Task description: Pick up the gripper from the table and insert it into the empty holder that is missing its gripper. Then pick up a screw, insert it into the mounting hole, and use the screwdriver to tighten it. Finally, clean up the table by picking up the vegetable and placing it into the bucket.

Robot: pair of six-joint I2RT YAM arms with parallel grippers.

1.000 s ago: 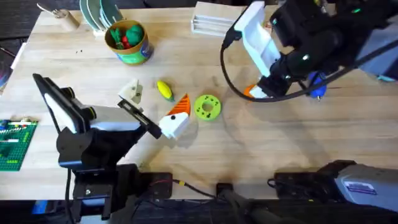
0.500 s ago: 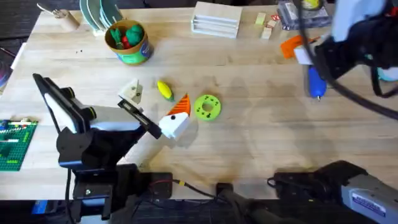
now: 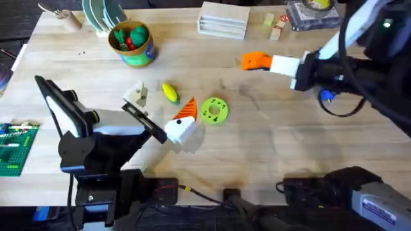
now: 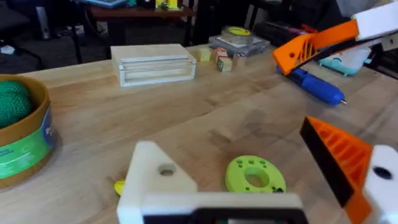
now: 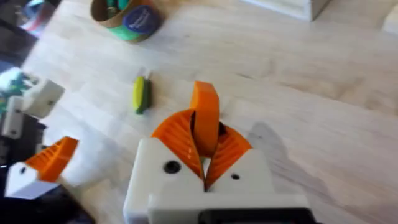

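Loose orange gripper (image 5: 205, 121) clamped in right jaws (image 3: 257, 62), lifted off worktop (image 3: 270, 147). Left jaws (image 4: 261, 186) spread, empty. Insertion, screw, vegetable (image 3: 169, 92) into bucket (image 3: 131, 42) pending.

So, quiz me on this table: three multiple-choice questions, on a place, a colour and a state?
1. The vegetable lies: A in the bucket; B on the table; C on the floor.
2. The screwdriver is: A red; B blue; C white.
3. The right gripper is: A shut on the orange wedge; B open; C shut on the screwdriver.
Answers: B, it lies on bare wood beside the green disc; B, its body is blue; A, the wedge stands pinched between the pads.
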